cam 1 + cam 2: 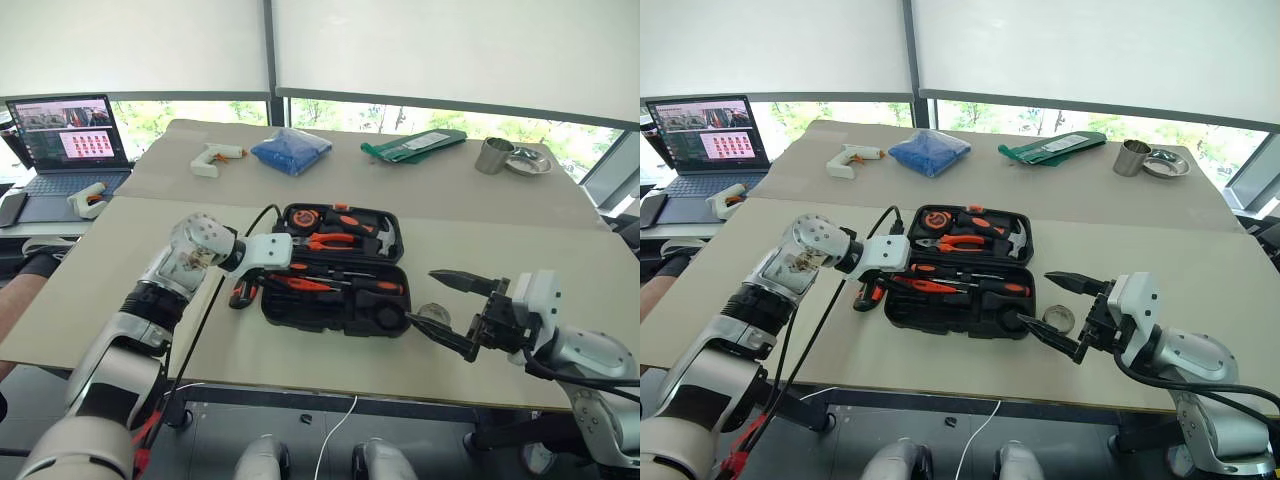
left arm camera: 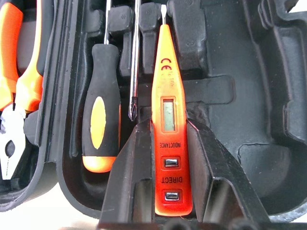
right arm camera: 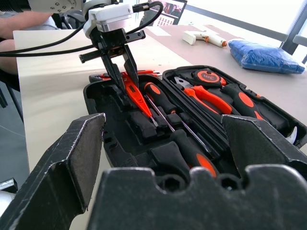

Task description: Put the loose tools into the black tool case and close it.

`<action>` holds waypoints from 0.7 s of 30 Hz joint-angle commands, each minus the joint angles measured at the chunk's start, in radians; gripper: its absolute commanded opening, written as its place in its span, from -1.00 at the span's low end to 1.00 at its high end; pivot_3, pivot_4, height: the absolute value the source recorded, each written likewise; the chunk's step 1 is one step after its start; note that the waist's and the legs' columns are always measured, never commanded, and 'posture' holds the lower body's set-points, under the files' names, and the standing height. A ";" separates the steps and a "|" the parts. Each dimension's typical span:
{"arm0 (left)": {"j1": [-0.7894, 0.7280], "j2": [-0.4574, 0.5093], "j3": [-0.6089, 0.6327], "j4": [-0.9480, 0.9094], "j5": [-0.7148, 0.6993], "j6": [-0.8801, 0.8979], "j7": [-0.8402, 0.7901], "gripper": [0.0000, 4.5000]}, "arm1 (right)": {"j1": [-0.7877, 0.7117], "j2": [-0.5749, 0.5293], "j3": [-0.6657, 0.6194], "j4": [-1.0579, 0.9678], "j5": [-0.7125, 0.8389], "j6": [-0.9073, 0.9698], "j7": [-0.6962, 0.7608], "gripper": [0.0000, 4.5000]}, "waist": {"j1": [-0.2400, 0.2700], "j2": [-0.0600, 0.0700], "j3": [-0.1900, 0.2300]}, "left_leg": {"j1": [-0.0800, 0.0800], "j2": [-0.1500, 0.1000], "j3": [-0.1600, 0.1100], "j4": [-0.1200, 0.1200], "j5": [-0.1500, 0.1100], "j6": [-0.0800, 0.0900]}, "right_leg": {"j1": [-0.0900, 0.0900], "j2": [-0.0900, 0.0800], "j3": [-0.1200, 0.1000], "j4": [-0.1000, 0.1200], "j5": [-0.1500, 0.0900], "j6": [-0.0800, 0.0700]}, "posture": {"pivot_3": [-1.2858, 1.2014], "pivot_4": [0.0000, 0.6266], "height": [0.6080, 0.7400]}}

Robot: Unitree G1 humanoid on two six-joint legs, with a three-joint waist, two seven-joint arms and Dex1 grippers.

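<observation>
Clamped on the slim orange tester screwdriver (image 2: 169, 120), the left gripper (image 3: 125, 72) tilts down over the near-left part of the black tool case (image 1: 340, 262), its two black fingers pinching the tester's flat body from either side. That tester slants into the near tray, just beside a black-and-orange screwdriver (image 2: 99, 120) and a thin bare screwdriver shaft (image 2: 135, 62) already lying in their moulded slots. Lying open in the middle of the table (image 1: 500, 200), the case has orange-handled pliers (image 1: 335, 240) in its far half. One more orange-and-black tool (image 1: 240, 292) rests on the tabletop against the case's left edge. At the case's near-right corner the right gripper (image 1: 440, 310) hovers with its jaws wide apart, holding nothing. Farther off sit a white glue gun (image 1: 213, 157), a blue bag (image 1: 291, 150) and, at far left, a laptop (image 1: 68, 140).
</observation>
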 commanded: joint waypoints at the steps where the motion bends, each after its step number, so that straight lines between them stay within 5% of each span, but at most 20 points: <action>1: -0.027 -0.033 -0.025 0.019 0.032 0.024 0.010 -0.79 | -0.009 0.005 -0.011 -0.037 0.027 0.005 -0.012 1.00 | 0.001 0.000 0.000 | 0.000 0.000 0.000 0.000 0.000 0.000 | 0.000 0.000 0.000 0.000 0.000 0.000 | 0.03 -0.52 0.98; 16: 0.001 -0.025 -0.052 -0.036 0.064 0.164 -0.040 -0.79 | -0.023 0.017 0.011 -0.038 0.024 0.012 -0.023 1.00 | -0.008 0.001 0.000 | 0.001 0.002 -0.001 0.007 -0.002 0.003 | 0.002 0.001 0.001 0.002 -0.001 0.003 | 0.03 -0.52 0.98; 21: -0.004 -0.031 0.049 -0.100 -0.074 0.170 -0.089 0.09 | -0.026 0.011 0.011 -0.033 0.027 0.014 -0.015 1.00 | -0.006 0.001 0.000 | 0.001 0.002 -0.001 0.007 -0.002 0.003 | 0.002 0.001 0.001 0.002 -0.001 0.004 | 0.03 -0.52 0.98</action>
